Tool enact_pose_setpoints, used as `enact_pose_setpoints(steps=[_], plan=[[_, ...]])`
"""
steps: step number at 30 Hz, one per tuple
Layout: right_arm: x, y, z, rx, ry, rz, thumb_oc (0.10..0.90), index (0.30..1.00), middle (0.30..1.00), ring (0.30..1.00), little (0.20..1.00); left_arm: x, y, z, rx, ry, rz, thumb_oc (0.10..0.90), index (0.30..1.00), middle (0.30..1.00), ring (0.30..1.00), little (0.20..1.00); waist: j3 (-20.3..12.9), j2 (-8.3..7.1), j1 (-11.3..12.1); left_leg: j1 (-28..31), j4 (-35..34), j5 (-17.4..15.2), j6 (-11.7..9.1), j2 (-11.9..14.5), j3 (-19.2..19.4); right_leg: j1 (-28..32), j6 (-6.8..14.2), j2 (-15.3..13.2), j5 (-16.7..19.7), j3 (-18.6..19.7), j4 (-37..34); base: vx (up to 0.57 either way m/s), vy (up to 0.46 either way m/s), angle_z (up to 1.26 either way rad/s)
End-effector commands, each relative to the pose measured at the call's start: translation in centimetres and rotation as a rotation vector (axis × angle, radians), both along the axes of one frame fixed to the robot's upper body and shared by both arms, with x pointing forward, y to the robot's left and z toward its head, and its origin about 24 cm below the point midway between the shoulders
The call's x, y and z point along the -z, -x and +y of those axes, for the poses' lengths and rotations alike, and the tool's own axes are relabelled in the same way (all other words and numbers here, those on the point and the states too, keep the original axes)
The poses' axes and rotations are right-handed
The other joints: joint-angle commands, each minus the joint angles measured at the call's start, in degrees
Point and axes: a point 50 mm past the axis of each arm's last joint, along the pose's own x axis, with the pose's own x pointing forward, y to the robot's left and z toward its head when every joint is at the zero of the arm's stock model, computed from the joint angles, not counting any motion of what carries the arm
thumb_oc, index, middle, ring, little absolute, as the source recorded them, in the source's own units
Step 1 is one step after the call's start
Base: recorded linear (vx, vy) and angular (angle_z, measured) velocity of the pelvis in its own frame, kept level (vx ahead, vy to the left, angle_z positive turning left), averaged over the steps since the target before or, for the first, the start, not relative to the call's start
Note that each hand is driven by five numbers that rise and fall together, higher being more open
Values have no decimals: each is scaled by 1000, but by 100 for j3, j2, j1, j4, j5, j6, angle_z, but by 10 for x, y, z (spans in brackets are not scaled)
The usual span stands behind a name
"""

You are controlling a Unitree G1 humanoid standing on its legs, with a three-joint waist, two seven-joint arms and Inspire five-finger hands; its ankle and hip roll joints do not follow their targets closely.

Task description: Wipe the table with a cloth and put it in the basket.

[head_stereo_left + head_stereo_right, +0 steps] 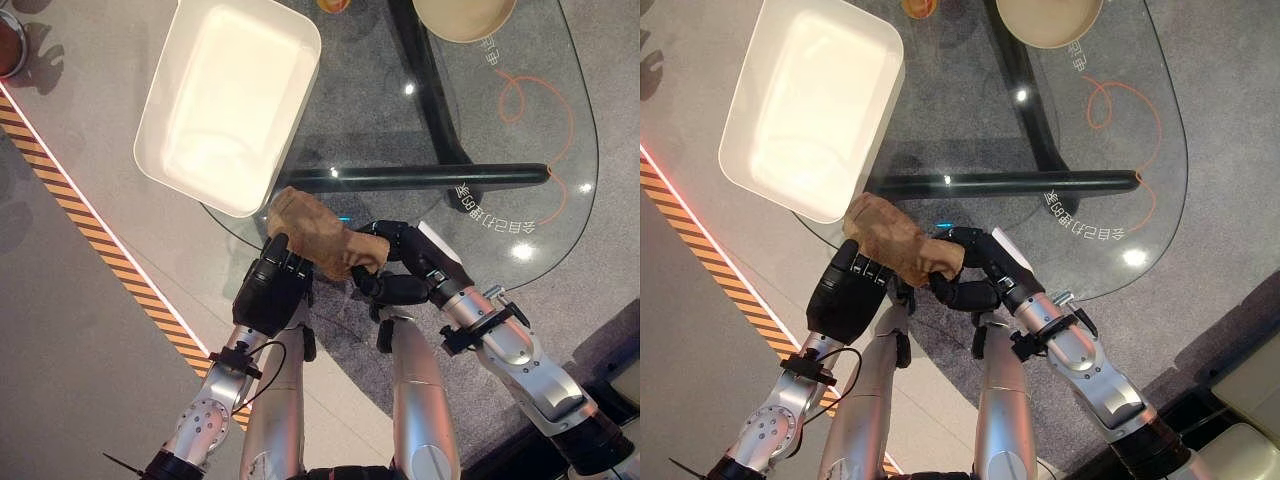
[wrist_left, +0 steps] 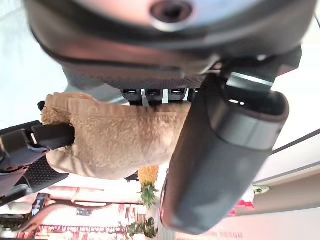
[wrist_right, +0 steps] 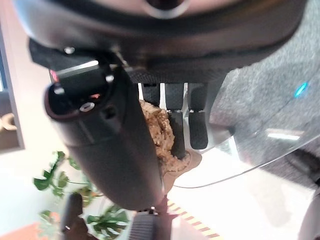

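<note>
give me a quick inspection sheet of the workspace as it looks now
surface: glass table on a dark frame, orange line drawing and lettering on the glass.
job's things: brown cloth held bunched above the table's near edge, between both hands; white basket on the table's left part, nothing seen inside.
clutter: tan bowl at the far edge; small orange thing beside it, too cut off to identify.
hands: left hand nearly open on the cloth's near left side; right hand pinching its right end.
cables: nothing to report.
surroundings: grey floor, orange-and-black striped line to the left, dark round object at the far left corner.
</note>
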Motion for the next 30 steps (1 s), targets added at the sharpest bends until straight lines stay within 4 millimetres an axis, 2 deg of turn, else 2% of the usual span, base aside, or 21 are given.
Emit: enact_pose_setpoints(steps=[1, 3, 7, 18, 19, 20, 30], plan=[[-47, 19, 33, -180, 9, -252, 100, 300, 300, 300, 200, -41, 9, -25, 134, 9, -230, 800, 900, 900, 900, 900, -147, -4, 52, 3, 941, -1171, 50, -341, 490, -22, 189, 510, 1029, 99, -1271, 0, 0, 0], [-44, 18, 36, -212, -24, -181, 100, 300, 300, 300, 200, -42, 9, -26, 142, -4, -233, 800, 900, 900, 900, 900, -147, 11, 61, 6, 940, -1168, 46, -351, 488, -24, 187, 502, 1022, 91, -1264, 0, 0, 0], [-34, 10, 37, -173, 15, -132, 100, 300, 300, 300, 200, -40, 8, -28, 150, -18, -241, 800, 900, 900, 900, 900, -147, 43, 98, -4, 929, -1154, 41, -361, 465, -30, 179, 484, 1014, 64, -1264, 0, 0, 0], [-25, 8, 41, -151, 135, -148, 100, 300, 300, 300, 200, -40, 6, -24, 98, 55, -225, 800, 900, 900, 900, 900, -147, 56, 145, 8, 920, -1157, 42, -394, 430, -17, 173, 471, 997, 46, -1262, 0, 2, 2], [-25, 7, 41, -150, 136, -149, 100, 300, 300, 300, 200, -40, 6, -24, 97, 56, -224, 701, 815, 815, 815, 801, -147, 55, 146, 8, 918, -1157, 42, -394, 428, -17, 174, 471, 997, 45, -1262, 0, 0, 0], [-25, 6, 41, -144, 146, -152, 100, 300, 300, 300, 200, -40, 5, -22, 77, 70, -213, 100, 300, 300, 300, 200, -147, 52, 159, 12, 910, -1154, 45, -400, 415, -17, 179, 472, 1001, 41, -1265, 0, 0, 0], [-28, 5, 40, -144, 172, -167, 100, 300, 300, 300, 200, -41, 4, -22, 53, 44, -192, 100, 300, 300, 300, 200, -147, 33, 206, 4, 913, -1155, 46, -407, 388, -24, 182, 466, 995, 7, -1248, 1, -2, 2]])
